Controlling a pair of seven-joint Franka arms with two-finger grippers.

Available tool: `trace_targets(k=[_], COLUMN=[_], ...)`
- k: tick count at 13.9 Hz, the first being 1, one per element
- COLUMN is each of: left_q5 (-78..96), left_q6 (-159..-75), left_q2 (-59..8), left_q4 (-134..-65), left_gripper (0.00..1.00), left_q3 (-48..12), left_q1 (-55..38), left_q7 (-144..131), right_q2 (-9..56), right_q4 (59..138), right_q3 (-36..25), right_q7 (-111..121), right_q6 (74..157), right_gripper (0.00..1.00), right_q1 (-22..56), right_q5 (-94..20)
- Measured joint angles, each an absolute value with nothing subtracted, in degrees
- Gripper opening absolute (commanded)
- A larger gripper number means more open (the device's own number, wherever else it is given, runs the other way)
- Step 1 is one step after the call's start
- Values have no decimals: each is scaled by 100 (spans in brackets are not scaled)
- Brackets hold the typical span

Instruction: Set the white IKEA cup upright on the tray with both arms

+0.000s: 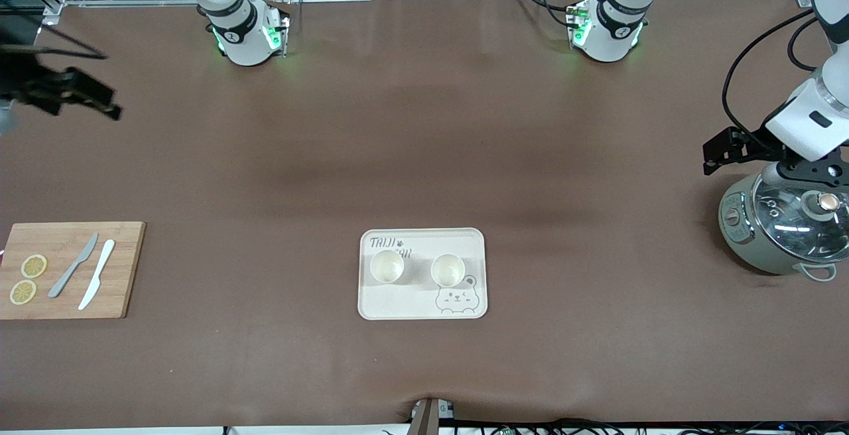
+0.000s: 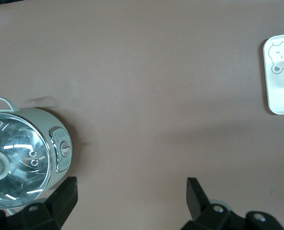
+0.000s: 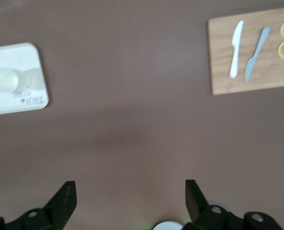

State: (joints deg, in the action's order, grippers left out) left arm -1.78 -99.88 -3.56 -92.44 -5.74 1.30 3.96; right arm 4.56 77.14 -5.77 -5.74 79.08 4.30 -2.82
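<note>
The cream-white tray (image 1: 371, 304) with the bear drawing lies at the table's middle, nearer the front camera. Two white cups (image 1: 387, 266) (image 1: 447, 270) stand upright on it side by side, mouths up. My left gripper (image 1: 719, 151) is open and empty, up in the air beside the pot at the left arm's end; its wrist view shows bare table between its jaws (image 2: 132, 191) and the tray's edge (image 2: 276, 98). My right gripper (image 1: 99, 103) is open and empty, up over the right arm's end; its wrist view (image 3: 131, 191) shows the tray (image 3: 10, 104) with a cup (image 3: 6, 79).
A grey-green pot (image 1: 783, 226) with a glass lid stands at the left arm's end, also in the left wrist view (image 2: 22, 153). A wooden cutting board (image 1: 126, 276) with two knives (image 1: 73, 266) and two lemon slices (image 1: 33, 266) lies at the right arm's end.
</note>
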Motion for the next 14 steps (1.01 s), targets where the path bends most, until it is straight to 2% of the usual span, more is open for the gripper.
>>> trace_targets(k=[2, 4, 14], left_q5=[-178, -178, -151], left_q6=[-9988, -9988, -9995], left_q2=[-356, -358, -466], left_q4=[-9244, -9244, -9209], left_gripper=[100, 100, 100], left_q3=[-574, -574, -589], left_q1=[130, 130, 118], left_q7=[396, 396, 332], right_q2=[522, 575, 548], right_q4=[8123, 8290, 8301], right_q3=[-576, -569, -504], right_q7=[-214, 136, 397], right_q6=[8540, 8757, 8785], right_gripper=[100, 100, 100], right_q1=[169, 70, -53], right_q5=[-282, -279, -279])
